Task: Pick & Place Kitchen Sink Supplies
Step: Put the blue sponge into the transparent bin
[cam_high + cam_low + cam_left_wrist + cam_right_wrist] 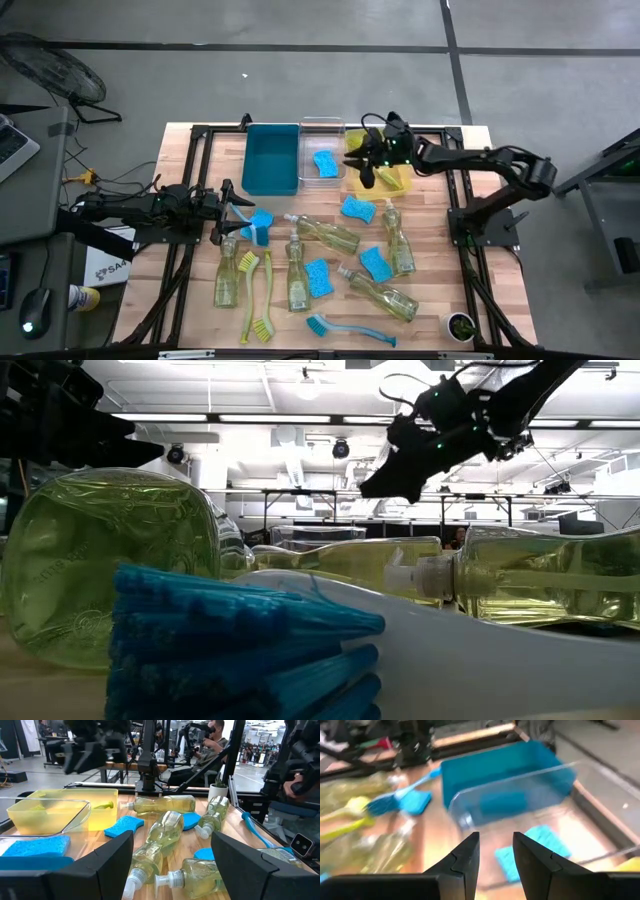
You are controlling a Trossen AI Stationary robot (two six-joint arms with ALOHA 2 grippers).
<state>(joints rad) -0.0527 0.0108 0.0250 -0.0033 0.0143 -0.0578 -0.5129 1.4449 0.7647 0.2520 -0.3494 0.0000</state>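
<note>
We had the right gripper (366, 165) hanging above the seam between the clear bin (322, 160) and the yellow bin (385, 178), fingers parted a little and nothing between them in the right wrist view. The left gripper (232, 208) sat at the left of the table, jaws wide apart and empty, right beside a blue dish brush (247, 215) and a blue sponge (262, 222).

Risks as we judged them:
- The right gripper was over two bin walls; a descent from there could clip a rim and shove a bin.
- The pump bottles (330, 234) lay on their sides, crowded and overlapping; a grasp on one could roll or drag its neighbour. They looked round and slick, so a pinch off-centre might slip.
- The left gripper was close to both brush and sponge; closing there might catch the wrong one, or both.

Bins:
- The teal bin (271, 157) looked empty.
- The clear bin held one blue sponge (325, 163).
- The yellow bin held something yellow-green, possibly a brush; we couldn't tell, the arm covered much of it.

The remaining bottles, sponges and brushes (262, 290) lay loose on the table.
</note>
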